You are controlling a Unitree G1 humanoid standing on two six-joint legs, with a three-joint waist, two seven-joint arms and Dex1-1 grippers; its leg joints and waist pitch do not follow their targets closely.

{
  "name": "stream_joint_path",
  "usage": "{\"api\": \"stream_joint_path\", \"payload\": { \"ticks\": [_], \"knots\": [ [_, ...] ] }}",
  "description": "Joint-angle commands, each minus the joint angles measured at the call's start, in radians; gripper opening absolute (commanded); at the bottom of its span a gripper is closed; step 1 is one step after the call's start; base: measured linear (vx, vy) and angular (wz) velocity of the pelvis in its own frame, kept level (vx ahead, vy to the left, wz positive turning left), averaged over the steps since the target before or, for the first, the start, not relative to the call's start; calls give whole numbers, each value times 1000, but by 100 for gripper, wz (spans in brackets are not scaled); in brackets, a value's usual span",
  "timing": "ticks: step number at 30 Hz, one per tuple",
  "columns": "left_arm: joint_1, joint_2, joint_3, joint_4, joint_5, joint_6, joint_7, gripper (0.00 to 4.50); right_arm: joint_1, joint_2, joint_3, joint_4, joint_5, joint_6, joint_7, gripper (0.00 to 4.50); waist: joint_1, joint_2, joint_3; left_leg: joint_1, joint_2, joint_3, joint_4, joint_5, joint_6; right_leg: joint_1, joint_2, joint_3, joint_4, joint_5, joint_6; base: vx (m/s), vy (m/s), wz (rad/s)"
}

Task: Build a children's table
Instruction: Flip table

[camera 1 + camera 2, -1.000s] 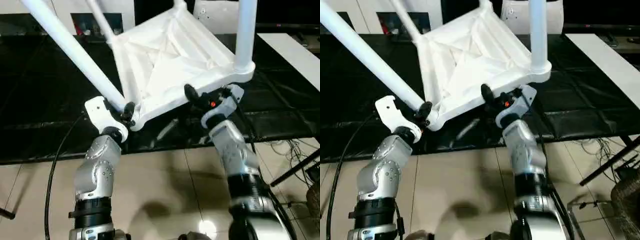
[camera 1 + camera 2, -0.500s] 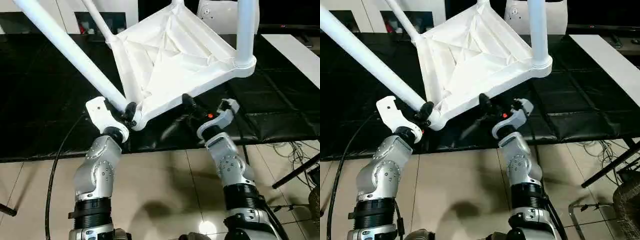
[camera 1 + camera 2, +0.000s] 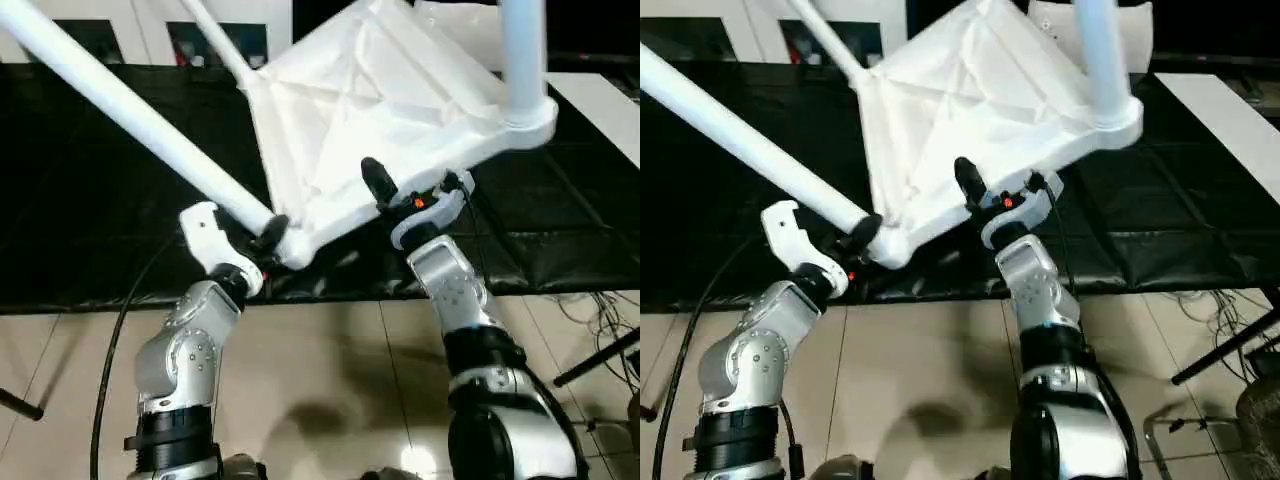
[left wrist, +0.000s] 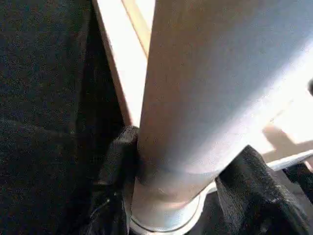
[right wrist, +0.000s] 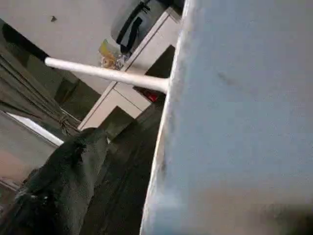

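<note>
Black-covered work table (image 3: 90,200), white tabletop (image 3: 380,110) tilted above it, tiled floor (image 3: 330,380) in front

the near leg (image 3: 150,130) runs off the upper left edge of the head view, and the upright leg (image 3: 522,55) at the right is cut by the top edge. the tabletop (image 3: 380,110) hides the right gripper's (image 3: 395,195) far finger. a blurred pale surface covers the right half of the right wrist view.
</note>
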Motion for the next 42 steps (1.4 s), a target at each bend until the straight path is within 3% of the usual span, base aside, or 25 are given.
{"api": "stream_joint_path", "payload": {
  "ticks": [1, 2, 3, 6, 18, 20, 25, 26, 27, 30, 32, 35, 38, 41, 42],
  "knots": [
    [17, -28, -45, 11, -70, 44, -50, 203, -20, -3, -16, 20, 15, -17, 14, 420, -3, -11, -79, 17, 30, 15, -63, -13, 91, 50, -34, 15, -44, 52, -258, 0, 0, 0],
    [18, -28, -45, 10, -70, 45, -50, 203, -23, -4, -18, 24, 17, -20, 15, 413, -2, -11, -79, 17, 30, 16, -62, -8, 94, 49, -32, 15, -44, 58, -256, 0, 0, 0],
    [25, -23, -42, 0, -76, 56, -54, 203, -38, -6, -30, 52, 24, -38, 28, 413, -2, -19, -81, 15, 30, 16, -62, -4, 100, 52, -35, 14, -43, 62, -255, 0, 0, 0],
    [29, -20, -41, -5, -78, 63, -58, 203, -49, -5, -39, 69, 29, -49, 34, 373, -2, -17, -82, 15, 30, 18, -60, -5, 110, 51, -36, 14, -43, 56, -259, 0, 0, 0],
    [28, -13, -47, 2, -68, 70, -63, 203, -91, -4, -63, 145, 21, -102, 69, 282, -9, -18, -87, 15, 30, 20, -55, 10, 130, 51, -36, 11, -39, 60, -272, 0, 0, 0],
    [27, -14, -48, 5, -65, 68, -62, 203, -93, -5, -64, 150, 19, -107, 72, 279, -8, -16, -88, 15, 30, 20, -54, 17, 135, 51, -36, 11, -38, 69, -275, 0, 0, 0],
    [15, -6, -52, 24, -39, 64, -47, 203, -101, -9, -72, 156, 14, -123, 70, 218, -9, -9, -89, 15, 30, 20, -53, 13, 135, 51, -34, 10, -37, 70, -282, 0, 0, 0],
    [13, -4, -54, 27, -33, 64, -42, 203, -102, -10, -72, 155, 14, -125, 68, 218, -9, -10, -88, 16, 30, 21, -53, 6, 134, 50, -34, 10, -39, 64, -281, 0, 0, 0],
    [6, -1, -56, 33, -28, 52, -47, 203, -103, -12, -72, 152, 10, -129, 61, 213, -8, -5, -88, 16, 30, 20, -53, 0, 130, 50, -35, 11, -38, 58, -279, 0, 0, 0],
    [-12, 12, -70, 34, -33, 51, -82, 203, -113, -22, -75, 147, 0, -151, 31, 207, -10, -13, -88, 17, 30, 22, -54, -13, 119, 49, -34, 11, -39, 44, -275, 0, 0, 0],
    [-17, 15, -70, 34, -29, 48, -80, 259, -120, -26, -79, 146, 1, -155, 22, 204, -10, -13, -88, 17, 30, 22, -54, -17, 117, 49, -35, 11, -40, 30, -268, 0, 0, 0],
    [-13, 33, -68, 16, -49, 69, -103, 273, -141, -32, -87, 136, 0, -172, 1, 202, -10, -11, -89, 16, 29, 21, -54, -12, 114, 49, -35, 10, -37, 35, -265, 0, 0, 0],
    [5, 59, -75, -7, -44, 68, -116, 273, -164, -40, -98, 142, -6, -213, -38, 200, -13, -12, -92, 13, 27, 23, -49, 14, 122, 47, -33, 10, -32, 71, -268, 0, 0, 0],
    [28, 73, -75, -35, -47, 74, -123, 273, -173, -45, -102, 136, -13, -233, -64, 200, -16, -10, -98, 7, 26, 22, -39, 68, 144, 47, -31, 10, -21, 148, -278, 0, 0, 0],
    [53, 84, -79, -65, -53, 82, -129, 273, -179, -52, -102, 131, -26, -254, -90, 200, -21, -13, -97, 4, 25, 24, -38, 70, 157, 47, -30, 9, -21, 156, -285, 0, 0, 0]
  ]
}}
